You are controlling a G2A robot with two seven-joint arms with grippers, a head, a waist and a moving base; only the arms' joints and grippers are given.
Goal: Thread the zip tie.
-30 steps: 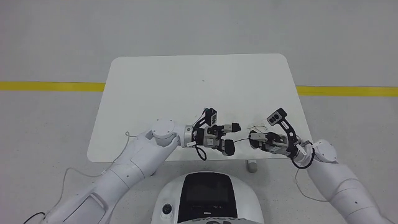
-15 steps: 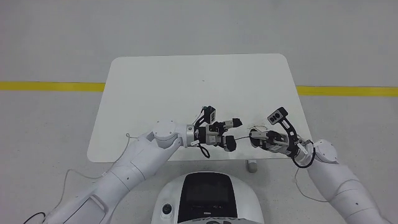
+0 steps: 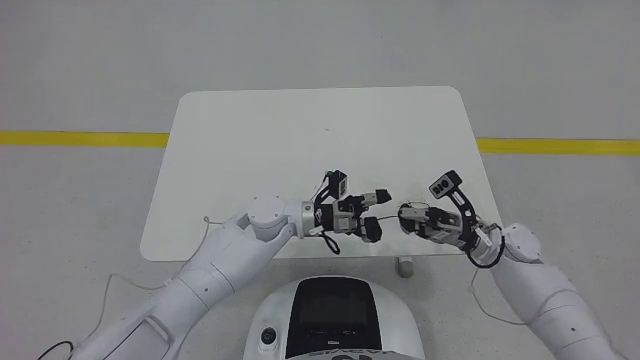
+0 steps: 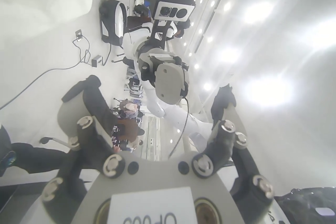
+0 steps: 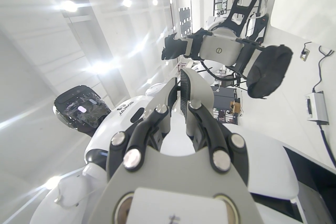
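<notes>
My right claw [image 5: 180, 78] has edged toward my left claw [image 4: 156, 92], so the gap between them is narrower. Threading looks close but is not yet done. The right is pinched together, seemingly on the zip tie [image 3: 411, 203], a thin black strand at its tip. The left gapes apart, empty. Both hang over the near edge of the white counter [image 3: 300, 130]. Grey floor [image 3: 320, 40] with yellow lines [image 3: 80, 138] lies beyond.

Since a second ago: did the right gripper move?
Yes. Against the table, the right gripper moved slightly away from its near edge, toward the left gripper.
</notes>
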